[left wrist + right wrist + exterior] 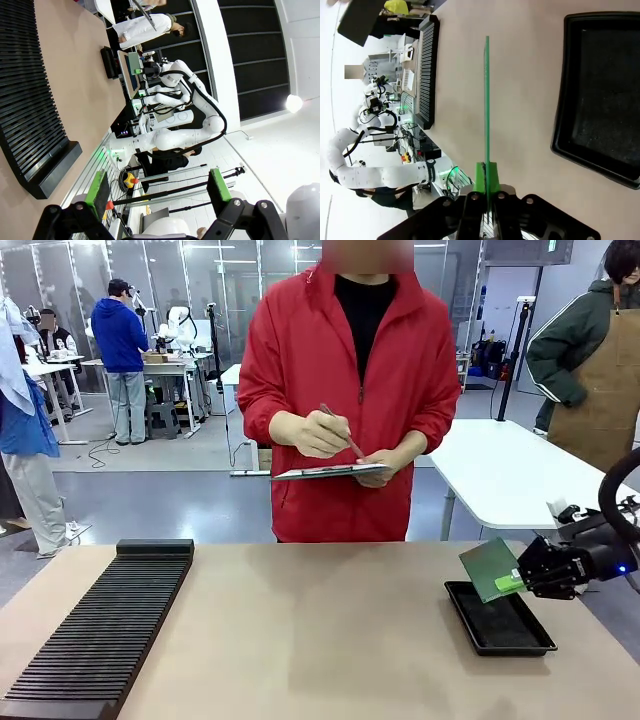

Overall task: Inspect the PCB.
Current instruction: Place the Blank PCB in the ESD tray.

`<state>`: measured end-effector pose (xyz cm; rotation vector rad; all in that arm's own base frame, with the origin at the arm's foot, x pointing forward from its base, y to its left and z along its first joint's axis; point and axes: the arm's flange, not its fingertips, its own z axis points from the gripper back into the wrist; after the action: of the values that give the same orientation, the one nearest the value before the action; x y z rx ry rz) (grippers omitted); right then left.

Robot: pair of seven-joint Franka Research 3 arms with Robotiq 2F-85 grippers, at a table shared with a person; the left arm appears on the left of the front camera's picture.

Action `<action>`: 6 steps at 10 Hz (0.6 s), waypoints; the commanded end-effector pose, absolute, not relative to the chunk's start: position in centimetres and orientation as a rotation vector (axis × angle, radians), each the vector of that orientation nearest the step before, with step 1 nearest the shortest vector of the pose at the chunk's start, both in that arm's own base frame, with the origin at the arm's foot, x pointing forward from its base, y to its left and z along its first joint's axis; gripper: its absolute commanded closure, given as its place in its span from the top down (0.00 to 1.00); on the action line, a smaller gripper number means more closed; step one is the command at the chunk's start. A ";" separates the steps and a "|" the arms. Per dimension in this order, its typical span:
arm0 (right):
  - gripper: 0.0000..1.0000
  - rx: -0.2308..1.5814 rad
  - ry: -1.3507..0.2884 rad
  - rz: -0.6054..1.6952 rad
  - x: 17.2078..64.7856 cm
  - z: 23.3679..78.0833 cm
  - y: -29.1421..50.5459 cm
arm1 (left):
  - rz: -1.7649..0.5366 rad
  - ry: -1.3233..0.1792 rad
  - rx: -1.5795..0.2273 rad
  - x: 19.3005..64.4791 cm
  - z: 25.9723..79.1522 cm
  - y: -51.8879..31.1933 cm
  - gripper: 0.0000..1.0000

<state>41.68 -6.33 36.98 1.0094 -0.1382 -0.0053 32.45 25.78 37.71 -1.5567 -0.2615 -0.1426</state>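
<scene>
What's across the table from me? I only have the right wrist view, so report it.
Observer: A person stands at the far side, writing on a clipboard with a pen.
Operator: Give me the board's attitude.
Observer: The PCB hangs tilted in the air, lifted off the black tray, clamped at one edge by the right end effector.
Operator: Report the left end effector.
Observer: The left end effector is open, with nothing between its fingers.
</scene>
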 end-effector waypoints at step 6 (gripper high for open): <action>0.03 0.948 -0.134 0.058 42.7 35.0 -6.1 | -0.140 -0.263 -1.556 32.3 37.7 25.8 1.00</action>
<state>41.89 -6.17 36.20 0.9843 -0.1238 0.0144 32.45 25.78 37.71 -1.5567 -0.2616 -0.1426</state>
